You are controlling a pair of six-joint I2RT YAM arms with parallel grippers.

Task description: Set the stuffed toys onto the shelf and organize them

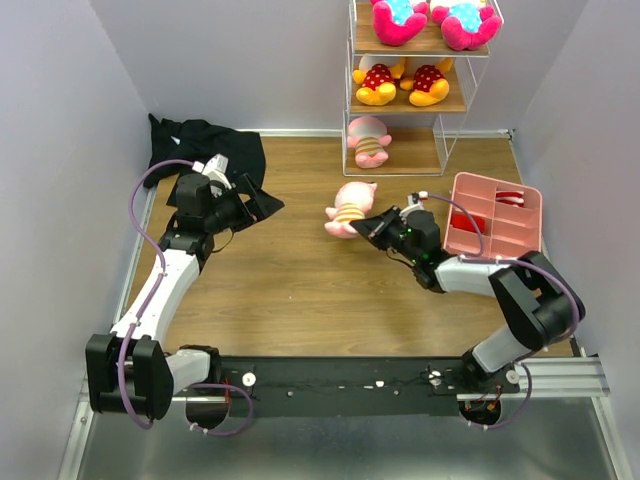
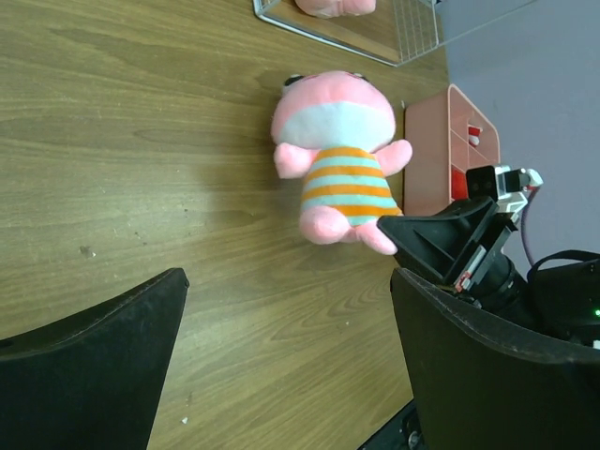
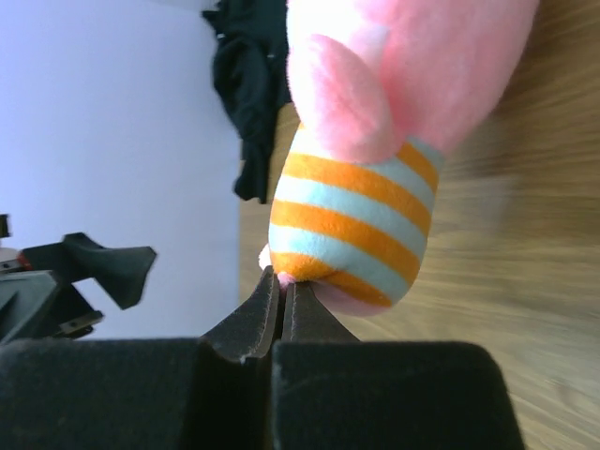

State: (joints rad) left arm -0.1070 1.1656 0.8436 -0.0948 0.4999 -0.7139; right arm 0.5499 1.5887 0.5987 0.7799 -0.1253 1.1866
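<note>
A pale pink stuffed toy (image 1: 350,208) (image 2: 339,169) (image 3: 375,141) in an orange and blue striped shirt hangs from my right gripper above the wooden table in front of the shelf (image 1: 425,150). My right gripper (image 1: 366,228) (image 3: 283,281) is shut, its tips pinching the toy's lower edge. My left gripper (image 1: 265,205) (image 2: 289,281) hangs open to the left of the toy, apart from it, with nothing between its fingers. On the shelf, two magenta toys (image 1: 432,20) sit on the top board, two yellow toys (image 1: 402,82) on the middle one and another pink toy (image 1: 368,140) on the bottom one.
A pink compartment tray (image 1: 495,225) (image 2: 441,159) lies right of the right gripper. A black cloth (image 1: 205,145) (image 3: 248,94) is bunched in the back left corner. Grey walls close in the table on the left, right and back.
</note>
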